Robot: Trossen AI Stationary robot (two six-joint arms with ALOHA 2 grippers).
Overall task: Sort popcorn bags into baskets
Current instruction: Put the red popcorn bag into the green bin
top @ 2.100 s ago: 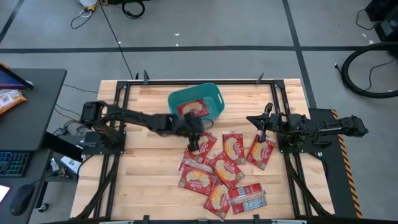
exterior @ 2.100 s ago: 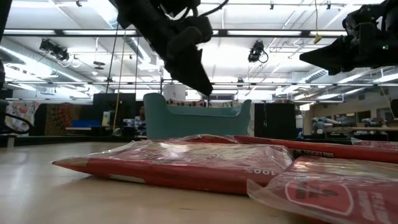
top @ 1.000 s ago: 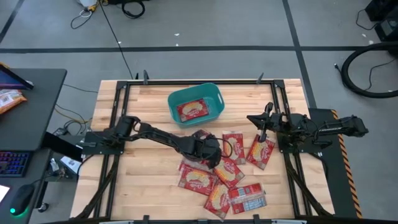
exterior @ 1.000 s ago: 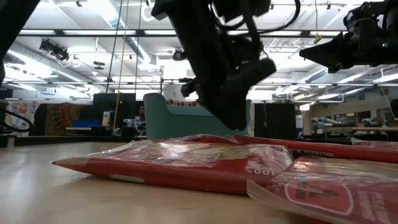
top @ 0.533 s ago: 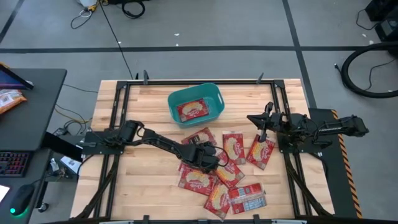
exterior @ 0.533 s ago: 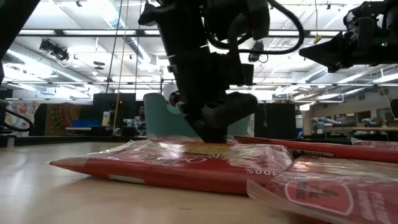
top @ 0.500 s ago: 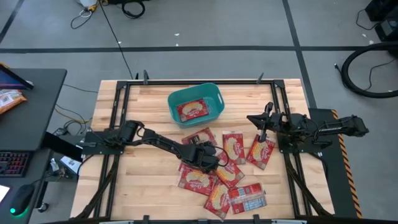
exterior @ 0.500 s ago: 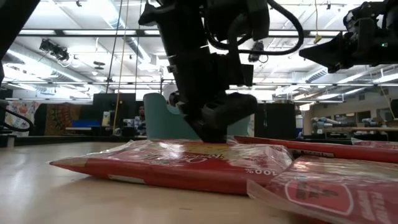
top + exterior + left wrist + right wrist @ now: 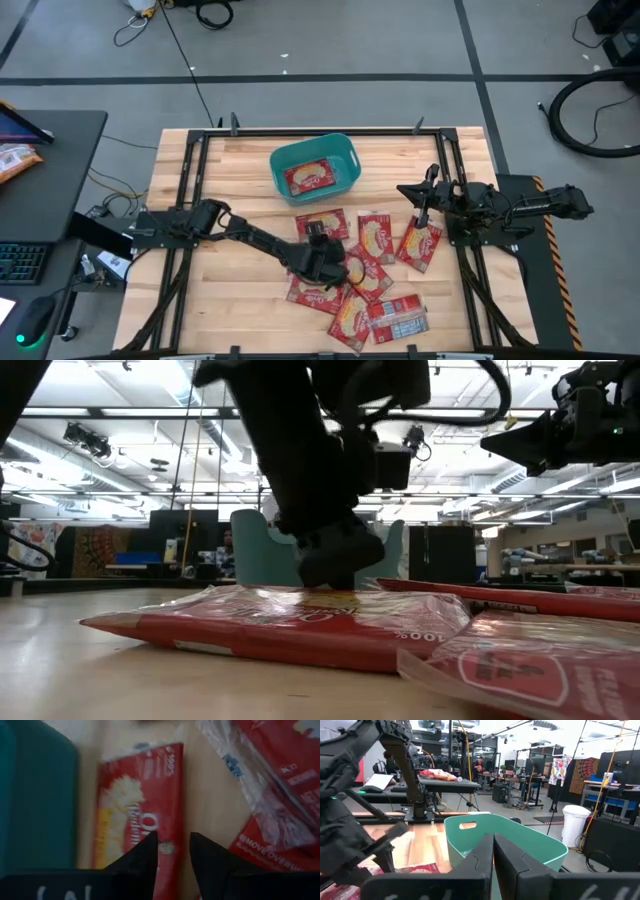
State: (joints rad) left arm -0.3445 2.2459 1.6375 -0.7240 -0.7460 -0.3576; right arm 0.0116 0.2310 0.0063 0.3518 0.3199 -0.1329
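one popcorn bag (image 9: 312, 177) is seen from above lying inside the teal basket (image 9: 345, 158), which is set near the far edge of the worktop (image 9: 225, 170), about midway along it. a cluster of red popcorn bags (image 9: 378, 238) is spread from the worktop's middle toward the near edge, one of them (image 9: 402, 322) turned grey-white side up. the left gripper (image 9: 328, 270) is lowered onto this pile, over a bag (image 9: 312, 291) at its left side. the right gripper (image 9: 412, 190) is held near the right edge, clear of the bags.

at table level, the left gripper (image 9: 338, 556) is low behind the nearest bag (image 9: 290, 622), with the basket (image 9: 258, 547) behind it.

in the left wrist view, the fingers (image 9: 145, 855) are parted, and a red bag (image 9: 137, 815) is seen past them beside the basket wall (image 9: 40, 805).

in the right wrist view, the fingers (image 9: 481, 855) are closed together with nothing between them, the basket (image 9: 540, 842) beyond.
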